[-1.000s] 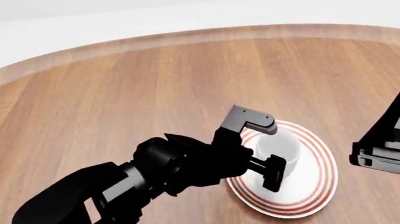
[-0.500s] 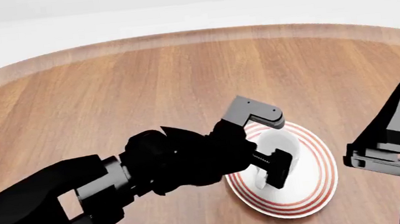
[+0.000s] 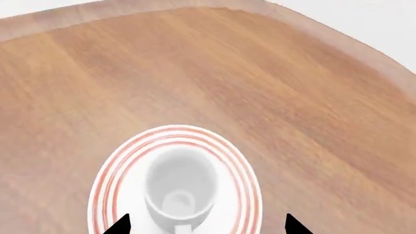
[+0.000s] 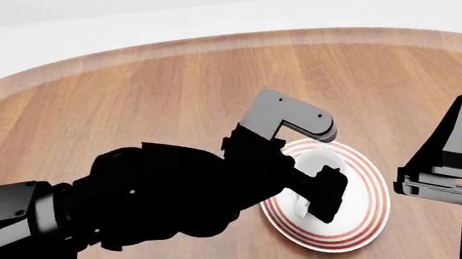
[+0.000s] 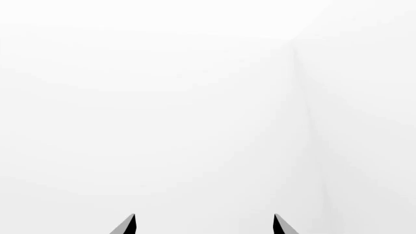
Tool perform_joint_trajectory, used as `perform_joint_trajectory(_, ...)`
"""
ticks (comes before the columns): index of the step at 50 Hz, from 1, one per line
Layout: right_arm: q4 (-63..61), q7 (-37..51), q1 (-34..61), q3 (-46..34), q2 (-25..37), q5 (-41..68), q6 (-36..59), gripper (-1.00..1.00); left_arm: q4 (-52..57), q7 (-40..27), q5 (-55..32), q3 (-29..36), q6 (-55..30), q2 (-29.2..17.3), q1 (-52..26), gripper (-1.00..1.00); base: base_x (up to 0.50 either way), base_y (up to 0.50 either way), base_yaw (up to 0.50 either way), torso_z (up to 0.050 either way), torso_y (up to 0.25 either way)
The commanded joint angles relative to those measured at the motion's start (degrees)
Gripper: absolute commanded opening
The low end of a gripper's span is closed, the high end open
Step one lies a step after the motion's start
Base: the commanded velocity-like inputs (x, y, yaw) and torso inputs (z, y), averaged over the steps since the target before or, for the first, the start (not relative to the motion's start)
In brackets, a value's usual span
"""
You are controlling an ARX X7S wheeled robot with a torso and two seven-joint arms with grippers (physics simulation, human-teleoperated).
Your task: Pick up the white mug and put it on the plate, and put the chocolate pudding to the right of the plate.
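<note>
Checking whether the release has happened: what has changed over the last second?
The left end effector has lifted and drawn back from the white mug, its jaws now spread clear of it. The mug stays upright on the plate; the right end effector remains open and raised.

The white mug (image 3: 180, 187) stands upright on the plate (image 3: 109, 170), seen from almost straight above so that its open mouth and pale inside show. It sits near the plate's middle, toward 12 o'clock, with the red rings showing all round it. A small white stub, probably its handle, points to 6 o'clock at the frame's edge. Two dark tips of the left end effector (image 3: 206, 225) stand wide apart at 7 and 5 o'clock, touching nothing. The wooden table (image 3: 215, 73) stretches away toward 12 o'clock.
</note>
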Motion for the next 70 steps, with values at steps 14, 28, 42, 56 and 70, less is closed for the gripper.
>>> perform_joint_trajectory(14,0.13,0.03,0.30,-0.91,0.20,-0.01,0.15,1.00,17.21,-5.10,4.94,-7.96,7.05,-20.05,-0.36,1.00,0.00,0.00,0.00,0.000,0.000)
perform_joint_trajectory(28,-0.02,0.09,0.30,-1.85,0.19,-0.61,0.36,1.00,19.90,-9.95,15.04,-8.88,14.73,-29.04,6.94,1.00,0.00,0.00,0.00,0.000,0.000)
perform_joint_trajectory(42,-0.59,0.11,0.38,-2.77,0.34,-0.97,0.90,1.00,22.84,-10.54,16.86,-10.65,21.02,-36.05,11.81,1.00,0.00,0.00,0.00,0.000,0.000)
perform_joint_trajectory(56,-1.91,0.51,1.12,-3.86,0.77,-1.65,3.87,1.00,24.24,-12.23,20.93,-11.14,23.40,-37.69,13.50,1.00,0.00,0.00,0.00,0.000,0.000)
perform_joint_trajectory(70,-13.31,3.05,1.46,-9.04,1.17,-0.51,21.35,1.00,25.37,-12.94,21.87,-11.37,23.53,-38.20,13.72,1.00,0.00,0.00,0.00,0.000,0.000)
